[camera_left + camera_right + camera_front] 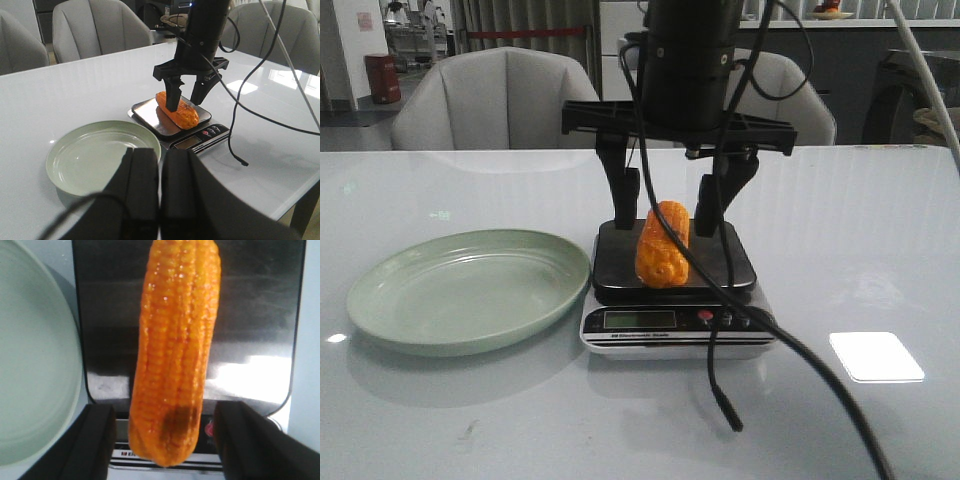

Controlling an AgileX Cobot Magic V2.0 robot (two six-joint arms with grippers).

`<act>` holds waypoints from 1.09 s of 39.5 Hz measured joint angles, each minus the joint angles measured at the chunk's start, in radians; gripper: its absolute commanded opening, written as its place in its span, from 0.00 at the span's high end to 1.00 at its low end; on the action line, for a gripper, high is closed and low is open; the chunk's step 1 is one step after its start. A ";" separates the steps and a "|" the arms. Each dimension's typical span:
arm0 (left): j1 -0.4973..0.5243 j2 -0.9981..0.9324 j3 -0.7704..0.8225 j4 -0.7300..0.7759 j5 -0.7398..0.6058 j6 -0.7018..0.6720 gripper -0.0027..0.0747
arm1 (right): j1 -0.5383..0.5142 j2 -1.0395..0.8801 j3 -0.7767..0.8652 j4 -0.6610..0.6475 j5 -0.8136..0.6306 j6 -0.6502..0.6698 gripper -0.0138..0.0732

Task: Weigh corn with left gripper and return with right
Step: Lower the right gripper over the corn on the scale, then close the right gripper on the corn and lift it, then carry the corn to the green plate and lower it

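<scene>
Right pincer [666, 228]: points straight down over the scale, jaws wide apart, one on either side of the corn. The right wrist view shows a gap between each finger and the cob, so it holds nothing.
Right pincer fingers [95, 440]: only their blunt dark tips are in the right wrist view, cut off by the picture's edge.
Left pincer [160, 200]: jaws pressed together with nothing between them, hanging above the near left part of the counter. It does not show in the front view.
Corn [663, 243]: lies flat on the scale's dark platform, lengthwise from near to far. Its near end juts just past the platform's near edge.
Scale [720, 262]: near the middle of the counter. Its display is too small to read, and the corn's end hides much of it in the right wrist view.
Cable [790, 345]: thin and black, hangs from the right arm and crosses in front of the scale's right side, loose end on the counter.
Plate [390, 290]: pale green, just left of the scale. Whether they touch is unclear.
Counter [880, 250]: glossy white, with glare patches.
</scene>
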 measured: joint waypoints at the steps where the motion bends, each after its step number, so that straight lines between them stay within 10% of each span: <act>1: 0.000 0.000 0.000 0.000 0.000 0.000 0.82 | 0.000 0.010 0.000 0.000 0.000 0.002 0.24; 25: 0.000 0.000 0.000 0.000 0.000 0.000 0.82 | 0.049 0.082 -0.096 -0.002 0.006 0.021 0.50; 43: 0.000 0.000 0.000 0.000 0.000 0.000 0.82 | 0.224 0.104 -0.149 0.114 -0.204 0.023 0.50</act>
